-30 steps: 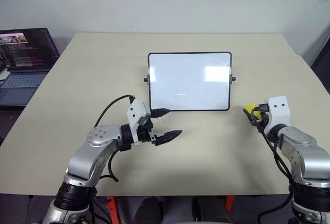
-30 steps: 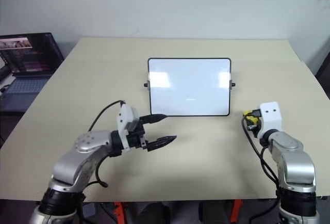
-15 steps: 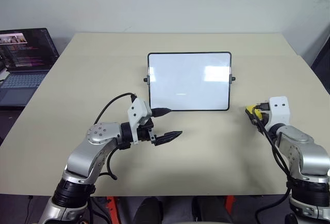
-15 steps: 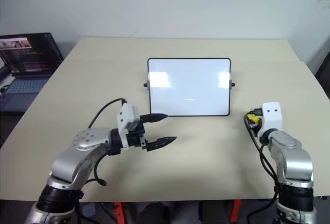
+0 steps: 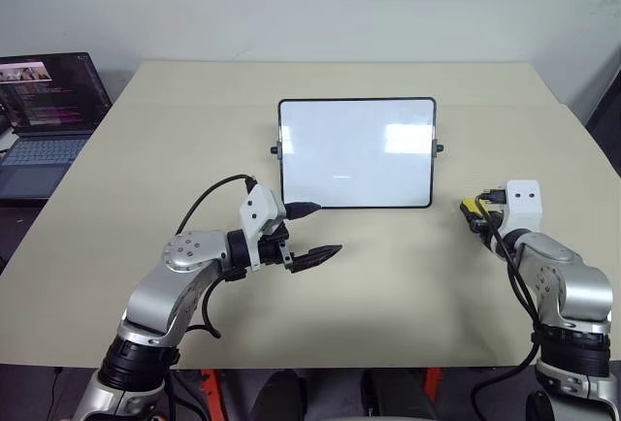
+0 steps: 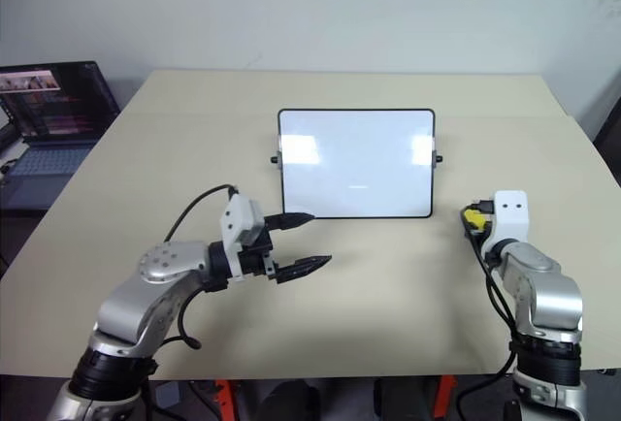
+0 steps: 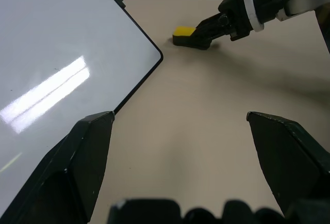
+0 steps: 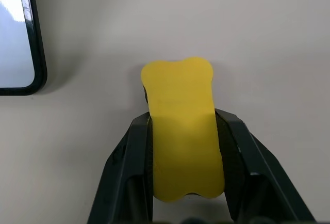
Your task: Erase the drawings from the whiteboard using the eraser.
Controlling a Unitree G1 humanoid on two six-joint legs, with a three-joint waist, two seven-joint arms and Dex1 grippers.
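Gripping the eraser, the right gripper sits beside the whiteboard edge; left gripper wide

eraser: near end shows in the right wrist view; black underside hidden.
whiteboard: cropped by the left wrist view.
drawings: one faint mark, too small to read.
laptop: cut by the frame edge.

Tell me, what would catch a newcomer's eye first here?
Probably the glossy whiteboard standing mid-table, its surface looking almost blank. Next, the bright yellow eraser clamped in the right tool, just off the board's right edge. The left tool hovers open near the board's lower left corner.
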